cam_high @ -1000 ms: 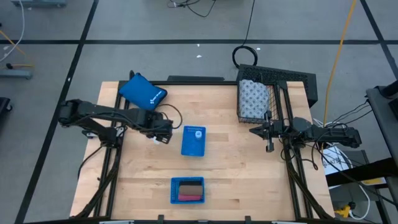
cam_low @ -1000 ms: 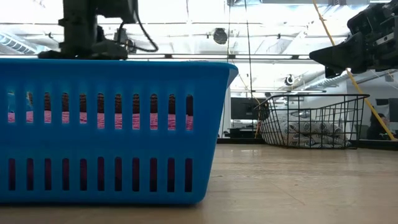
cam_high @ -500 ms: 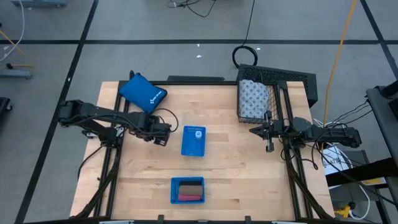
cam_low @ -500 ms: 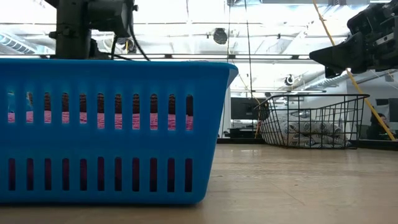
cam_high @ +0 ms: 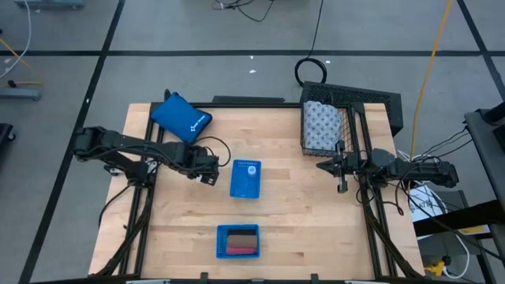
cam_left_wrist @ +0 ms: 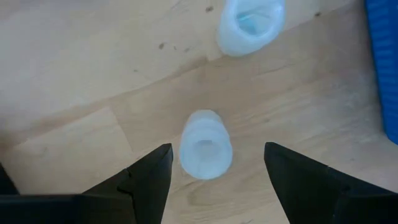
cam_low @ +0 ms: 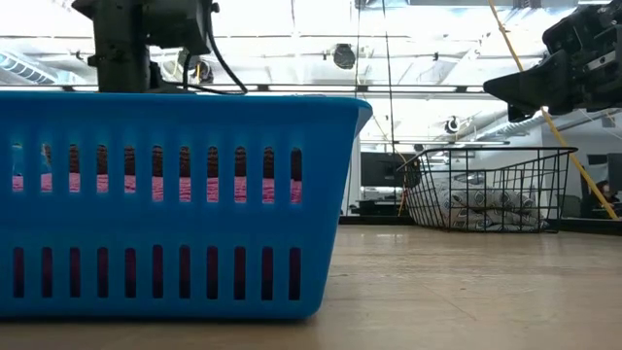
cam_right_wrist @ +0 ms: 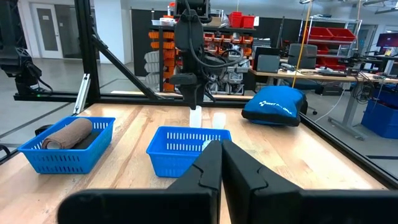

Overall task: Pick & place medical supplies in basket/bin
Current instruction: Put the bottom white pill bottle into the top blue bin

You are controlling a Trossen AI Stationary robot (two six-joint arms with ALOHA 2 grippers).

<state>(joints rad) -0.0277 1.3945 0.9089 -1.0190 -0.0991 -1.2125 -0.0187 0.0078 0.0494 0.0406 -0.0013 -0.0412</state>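
Note:
Two tiny white bottles stand upright on the wood to the left of the middle blue tray [cam_high: 246, 180]. My left gripper [cam_left_wrist: 217, 163] points down, open, with one bottle [cam_left_wrist: 205, 152] between its fingers, clear of both. The second bottle [cam_left_wrist: 250, 25] stands just beyond it. In the right wrist view both bottles [cam_right_wrist: 196, 117] show under that gripper. The black wire basket [cam_high: 347, 118] at the far right holds the dotted white roll [cam_high: 322, 125]. The near blue tray [cam_high: 238, 241] holds pink and brown cloths. My right gripper [cam_high: 341, 172] hovers shut beside the basket.
A blue pouch [cam_high: 181, 117] lies at the far left corner. A small white thing [cam_high: 251, 167] sits in the middle tray. The near tray's wall [cam_low: 175, 204] fills most of the low view. Bare wood lies between the trays and the right arm.
My left gripper has come down a little over the bottles, still pointing down. The bottles, trays and basket have stayed where they were.

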